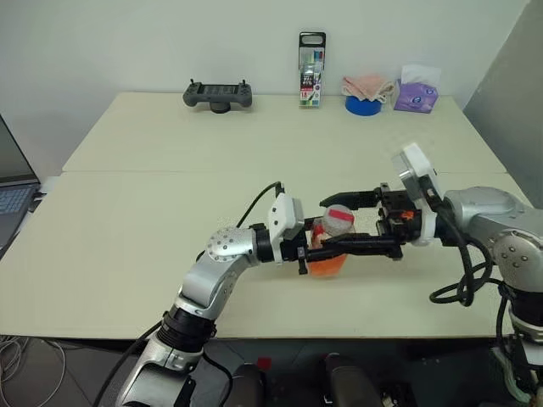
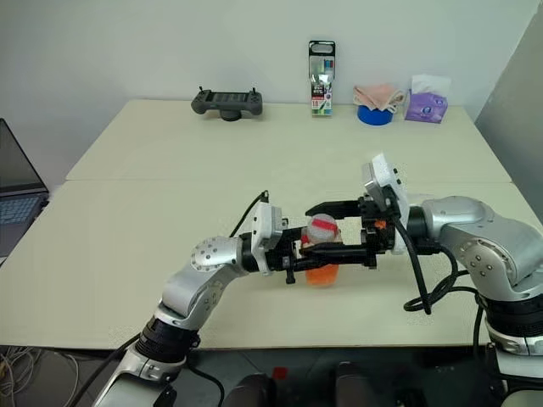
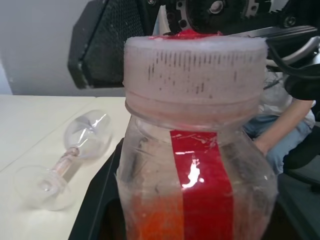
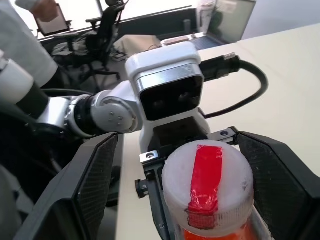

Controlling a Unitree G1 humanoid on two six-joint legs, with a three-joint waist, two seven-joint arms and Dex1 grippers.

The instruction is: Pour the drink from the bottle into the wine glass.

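Bottle (image 1: 329, 246) of orange drink (image 1: 326, 264) hangs upright in the air above the front middle of the pale surface (image 1: 127, 246), clamped around its body by the left claw (image 1: 316, 248), which reaches in from nine o'clock. The right claw (image 4: 175, 190) comes level from three o'clock, jaws spread and straddling the white, red-taped cap (image 4: 207, 187) without pinching it. The wine glass (image 3: 67, 160) lies on its side on the surface, so pouring looks premature.
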